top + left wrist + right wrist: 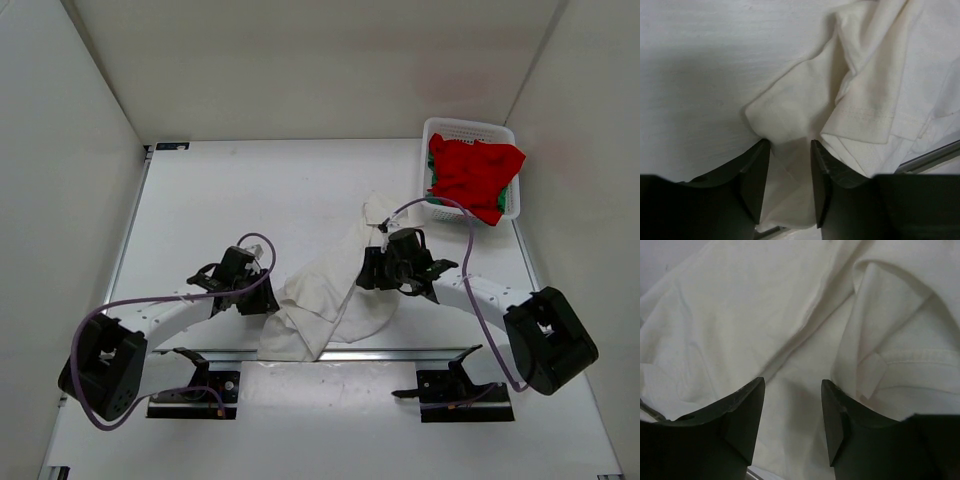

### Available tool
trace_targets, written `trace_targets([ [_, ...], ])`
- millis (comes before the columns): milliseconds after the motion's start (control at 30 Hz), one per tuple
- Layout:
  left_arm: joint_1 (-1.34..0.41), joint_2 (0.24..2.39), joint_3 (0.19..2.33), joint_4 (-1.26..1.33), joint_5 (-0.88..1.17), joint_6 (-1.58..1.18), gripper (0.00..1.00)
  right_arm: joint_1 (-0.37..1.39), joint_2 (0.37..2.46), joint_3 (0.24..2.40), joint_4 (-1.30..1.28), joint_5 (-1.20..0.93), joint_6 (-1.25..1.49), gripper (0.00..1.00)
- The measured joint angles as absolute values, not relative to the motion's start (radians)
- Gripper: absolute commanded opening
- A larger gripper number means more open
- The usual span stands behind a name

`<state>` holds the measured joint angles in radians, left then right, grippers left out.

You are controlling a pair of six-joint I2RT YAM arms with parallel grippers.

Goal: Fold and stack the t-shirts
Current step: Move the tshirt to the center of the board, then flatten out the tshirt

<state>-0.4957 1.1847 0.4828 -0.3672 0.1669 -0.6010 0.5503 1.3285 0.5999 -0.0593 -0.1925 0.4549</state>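
The off-white t-shirt [322, 292] lies crumpled and spread out in the middle of the table, its near edge reaching the metal rail. My left gripper [264, 298] is at the shirt's left edge. In the left wrist view its jaws [790, 146] stand partly apart with a fold of the off-white cloth [790, 105] lying between them. My right gripper [373, 272] hovers over the shirt's right part, and in its own view it is open [792, 386] above flat cloth [740, 315], holding nothing. The red t-shirt [476, 178] is heaped in the basket over a bit of green t-shirt [432, 186].
The white perforated basket [470, 125] stands at the back right corner of the table. A metal rail [420, 353] runs along the near edge between the arm bases. White walls close in the table on three sides.
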Motion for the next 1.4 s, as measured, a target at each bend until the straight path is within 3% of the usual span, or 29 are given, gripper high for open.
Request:
trace_targets([
  [267, -0.503, 1.203, 0.479, -0.299, 0.217, -0.616, 0.14, 0.495, 1.374, 0.593, 0.047, -0.222, 0.504, 0.47],
  [367, -0.506, 1.203, 0.479, -0.284, 0.223, -0.620, 0.05, 0.474, 1.415, 0.595, 0.084, -0.240, 0.517, 0.38],
  [433, -0.509, 1.207, 0.479, -0.275, 0.229, -0.625, 0.00, 0.463, 1.459, 0.612, 0.094, -0.257, 0.522, 0.24],
  [633, -0.503, 1.224, 0.487, -0.253, 0.257, -0.633, 0.00, 0.456, 1.515, 0.664, 0.112, -0.278, 0.538, 0.01],
  [967, -0.452, 1.347, 0.638, -0.251, 0.302, -0.628, 0.00, 0.429, 1.515, 0.909, 0.091, -0.299, 0.530, 0.00],
  [1133, -0.342, 1.445, 0.872, -0.237, 0.308, -0.659, 0.00, 0.398, 1.504, 1.157, 0.011, -0.309, 0.506, 0.00],
  [1233, -0.271, 1.570, 1.121, -0.236, 0.313, -0.690, 0.00, 0.405, 1.462, 1.303, -0.066, -0.313, 0.492, 0.00],
  [1400, -0.197, 1.723, 1.497, -0.264, 0.306, -0.708, 0.01, 0.567, 1.310, 1.389, -0.148, -0.262, 0.468, 0.00],
])
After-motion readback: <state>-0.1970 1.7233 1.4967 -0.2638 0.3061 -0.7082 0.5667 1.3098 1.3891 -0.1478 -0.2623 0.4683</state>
